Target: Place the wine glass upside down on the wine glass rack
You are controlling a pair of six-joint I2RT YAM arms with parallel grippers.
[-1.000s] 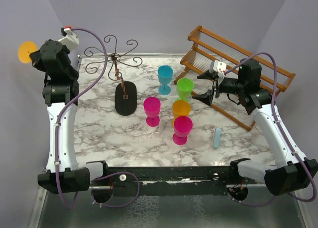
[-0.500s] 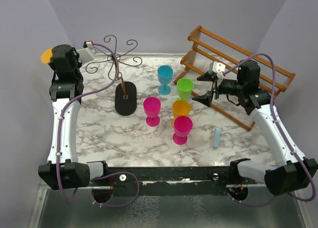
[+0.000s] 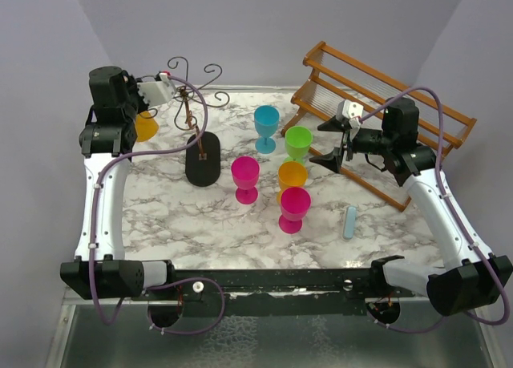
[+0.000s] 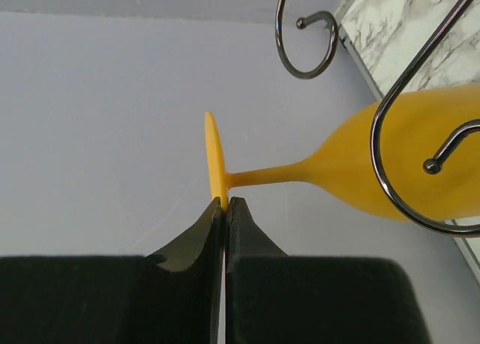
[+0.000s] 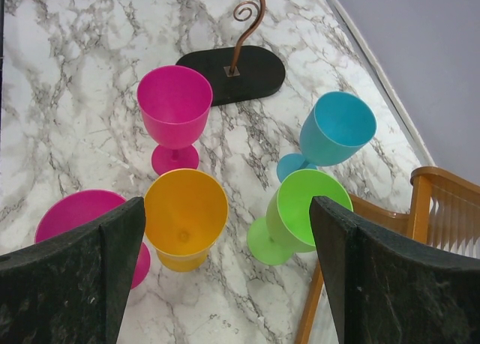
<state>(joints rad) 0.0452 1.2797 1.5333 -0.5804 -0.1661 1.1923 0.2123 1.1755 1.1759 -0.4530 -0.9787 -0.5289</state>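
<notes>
— Two claws are on show; which one matters?

— The left claw [image 4: 226, 203]. Its jaws are pinched tight on the rim of the foot of the orange plastic wine glass [image 4: 352, 164]. It holds the glass in the air over the far left corner of the marble-patterned desk [image 3: 160, 208], bowl pointing away from the fingers.

— And the right claw [image 3: 330, 141]?

— Spread wide with nothing in it, hovering by the five coloured plastic goblets [image 3: 292, 175], near the brown wooden slatted rack [image 3: 385, 95].

— So which step is this?

— Bringing the glass in to hang, I'd say. It is just beside the thin dark wire tree rack [image 3: 190, 115]. In the wrist view one curled arm [image 4: 373, 138] crosses in front of the bowl, but the stem sits in no curl yet.

— Next move?

— Probably line the stem up with a spiral's mouth and slide it in so the foot rests on the wire and the bowl hangs down, then release. The grip is on a thin edge, so the glass may pivot. A nudge could also shift the tree on its black oval base [image 3: 202, 158].
</notes>
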